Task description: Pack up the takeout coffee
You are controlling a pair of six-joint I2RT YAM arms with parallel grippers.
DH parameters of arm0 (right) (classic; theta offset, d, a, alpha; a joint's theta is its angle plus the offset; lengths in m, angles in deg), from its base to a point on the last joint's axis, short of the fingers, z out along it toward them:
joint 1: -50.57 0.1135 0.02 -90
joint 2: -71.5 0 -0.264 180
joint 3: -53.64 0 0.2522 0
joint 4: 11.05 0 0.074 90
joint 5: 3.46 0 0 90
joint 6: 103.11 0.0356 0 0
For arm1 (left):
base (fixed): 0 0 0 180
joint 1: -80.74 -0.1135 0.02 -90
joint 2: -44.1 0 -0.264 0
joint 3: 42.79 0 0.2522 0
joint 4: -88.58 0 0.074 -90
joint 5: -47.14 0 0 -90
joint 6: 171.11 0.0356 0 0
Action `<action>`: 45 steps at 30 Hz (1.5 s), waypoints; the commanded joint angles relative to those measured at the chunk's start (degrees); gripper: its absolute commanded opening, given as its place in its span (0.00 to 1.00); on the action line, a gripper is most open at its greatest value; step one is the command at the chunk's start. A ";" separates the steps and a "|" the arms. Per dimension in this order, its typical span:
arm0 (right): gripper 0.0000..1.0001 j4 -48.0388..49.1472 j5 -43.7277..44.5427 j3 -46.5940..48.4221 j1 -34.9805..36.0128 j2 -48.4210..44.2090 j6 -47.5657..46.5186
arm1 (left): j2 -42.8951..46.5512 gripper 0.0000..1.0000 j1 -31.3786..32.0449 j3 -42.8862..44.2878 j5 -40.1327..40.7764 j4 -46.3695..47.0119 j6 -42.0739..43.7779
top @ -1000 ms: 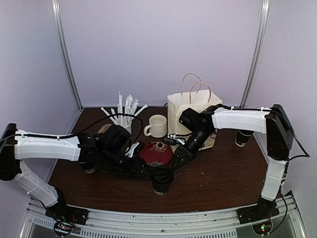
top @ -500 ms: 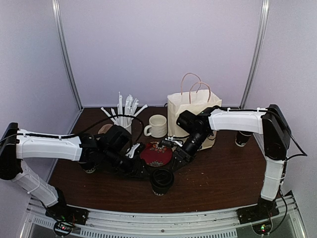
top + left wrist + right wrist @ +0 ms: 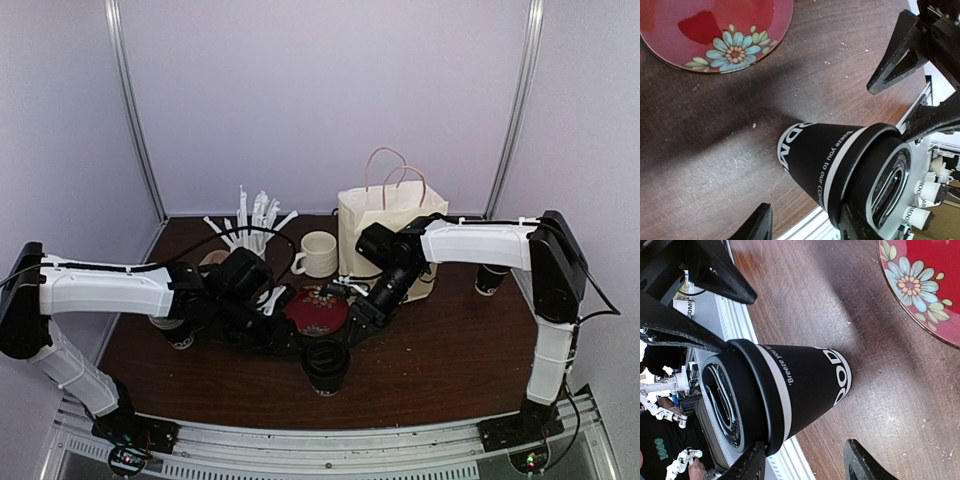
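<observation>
One black takeout coffee cup [image 3: 326,362] with a black lid and white lettering stands upright near the front middle of the table. It also shows in the left wrist view [image 3: 840,170] and the right wrist view [image 3: 790,390]. My left gripper [image 3: 293,343] is open, low at the cup's left; in its wrist view [image 3: 807,227] one finger touches the lid rim. My right gripper [image 3: 358,322] is open, low at the cup's right, one finger at the lid rim and the other clear of the cup. A second black cup [image 3: 490,278] stands at the right, behind the right arm.
A red flowered plate [image 3: 318,308] lies just behind the cup. A cream mug [image 3: 318,253], a white cup of straws [image 3: 250,235] and a cream paper bag with handles [image 3: 385,225] stand at the back. A dark round thing [image 3: 180,340] sits under my left arm.
My right gripper has hardly moved beside the front cup. My left gripper has hardly moved beside the same cup. The cup has stayed in place.
</observation>
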 commanded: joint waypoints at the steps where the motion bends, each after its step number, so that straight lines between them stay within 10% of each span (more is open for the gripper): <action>1: 0.56 -0.47 1.52 1.24 1.97 1.91 -0.16 | -3.38 0.47 0.56 -0.83 8.36 -11.35 5.87; 12: 0.55 -1.63 17.45 0.52 3.82 4.90 1.00 | -3.47 0.45 1.21 -2.56 14.76 -10.93 8.69; 30: 0.65 -4.60 3.62 4.86 3.74 -3.82 -1.78 | 5.96 0.51 2.31 4.34 11.46 0.36 15.25; 45: 0.79 -6.16 17.56 11.18 6.86 -10.69 -20.58 | 10.01 0.70 -9.37 17.04 33.22 -12.95 35.65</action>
